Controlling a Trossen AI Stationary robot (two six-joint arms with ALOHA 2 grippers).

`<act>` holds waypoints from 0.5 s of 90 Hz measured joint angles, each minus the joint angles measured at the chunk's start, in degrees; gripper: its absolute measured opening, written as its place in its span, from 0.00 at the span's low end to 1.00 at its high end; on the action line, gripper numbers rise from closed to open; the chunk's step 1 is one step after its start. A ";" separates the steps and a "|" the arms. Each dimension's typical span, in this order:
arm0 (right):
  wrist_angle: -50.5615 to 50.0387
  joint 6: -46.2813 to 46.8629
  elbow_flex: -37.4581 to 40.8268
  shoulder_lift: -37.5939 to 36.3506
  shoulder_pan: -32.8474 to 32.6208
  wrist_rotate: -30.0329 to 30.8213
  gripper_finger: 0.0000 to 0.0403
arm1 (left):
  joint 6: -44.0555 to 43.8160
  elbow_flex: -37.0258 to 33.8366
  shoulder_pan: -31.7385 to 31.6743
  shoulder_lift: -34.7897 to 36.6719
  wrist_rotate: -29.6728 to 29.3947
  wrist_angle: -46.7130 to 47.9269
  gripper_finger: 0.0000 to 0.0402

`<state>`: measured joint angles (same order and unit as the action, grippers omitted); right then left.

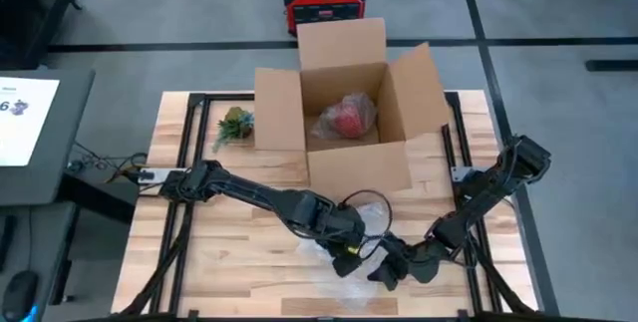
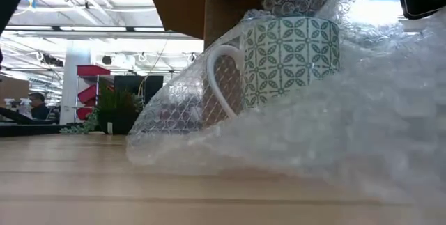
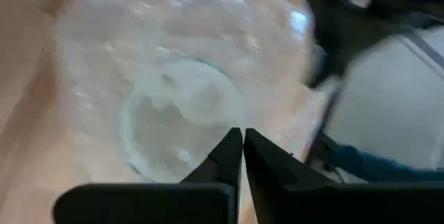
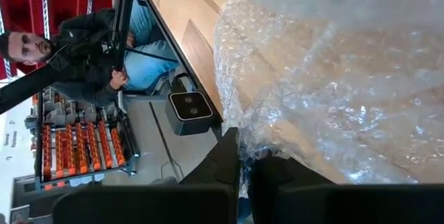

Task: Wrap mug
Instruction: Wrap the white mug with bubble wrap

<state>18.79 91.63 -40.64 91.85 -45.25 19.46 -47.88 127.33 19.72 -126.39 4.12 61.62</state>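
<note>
A white mug (image 2: pixel 286 54) with a green pattern stands upright on the wooden table (image 1: pixel 229 252). It is bundled in a clear bubble wrap sheet (image 1: pixel 367 230), with its white handle (image 2: pixel 219 79) showing through. In the left wrist view its round mouth (image 3: pixel 184 116) shows through the wrap. My left gripper (image 1: pixel 346 247) is shut at the wrap just over the mug. My right gripper (image 1: pixel 391 270) is shut on the wrap near the table's near edge. My left gripper has its shut fingertips (image 3: pixel 232 144) against the bubble wrap (image 3: pixel 208 78) over the mug's mouth. They come slanting down from the table's left. Whether a layer is pinched between them does not show plainly. The wrap rises over the mug. My right gripper pinches a bunched edge of the bubble wrap (image 4: pixel 244 144) between its two fingers. It comes from the table's right and near side, low over the wood. The rest of the sheet (image 4: pixel 333 78) spreads away from the fingers onto the table, crumpled and slack.
An open cardboard box (image 1: pixel 344 113) stands behind the mug, with a red wrapped thing (image 1: pixel 347 118) inside. A small green plant (image 1: pixel 234 125) stands left of the box. Bare wood lies to the left. A seated person (image 4: pixel 83 44) shows beyond the table's near edge.
</note>
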 joint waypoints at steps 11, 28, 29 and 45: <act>-0.13 -0.02 0.00 0.00 -0.02 -0.02 0.00 | 0.05 -1.77 1.37 -0.89 0.46 -3.17 0.00; -0.31 -0.02 0.00 0.00 -0.03 -0.01 0.00 | -4.20 -8.74 0.90 -1.10 -4.39 -6.32 0.00; -0.31 -0.02 0.00 0.00 -0.03 0.00 0.00 | -4.27 -8.88 0.84 -1.04 -4.62 -6.24 0.00; -0.47 0.24 0.02 0.00 -0.02 0.25 0.00 | -5.02 -10.86 -0.41 -0.89 -4.78 -9.08 0.00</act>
<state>18.31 91.88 -40.62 91.85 -45.28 19.71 -52.90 116.47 19.31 -127.28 -0.66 52.54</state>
